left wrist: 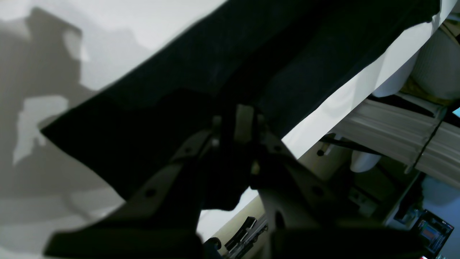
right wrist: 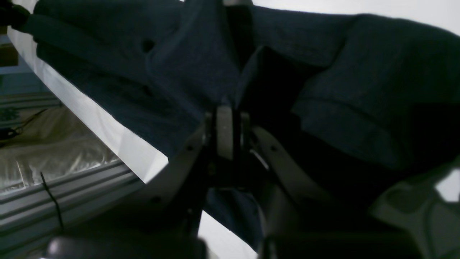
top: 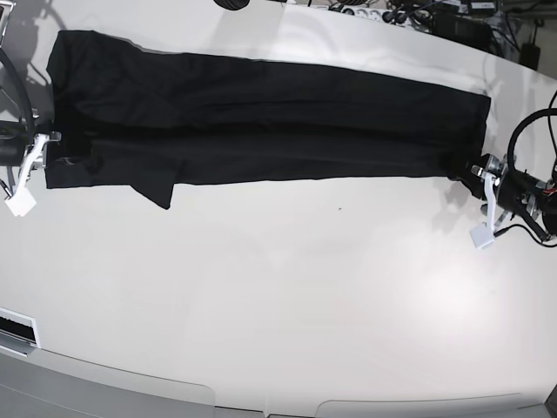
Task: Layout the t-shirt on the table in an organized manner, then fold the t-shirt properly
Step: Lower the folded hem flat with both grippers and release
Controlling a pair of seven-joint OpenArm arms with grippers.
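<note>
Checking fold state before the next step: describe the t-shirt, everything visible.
The t-shirt is plain black soft fabric, folded lengthwise into a long narrow band across the far half of the white table. One sleeve flap pokes out from its near edge toward the base view's left. The cloth lies mostly flat, with bunched folds at the end shown in the right wrist view. Each end is pinched: the right gripper is shut on one, the left gripper on the other. No label is discernible.
</note>
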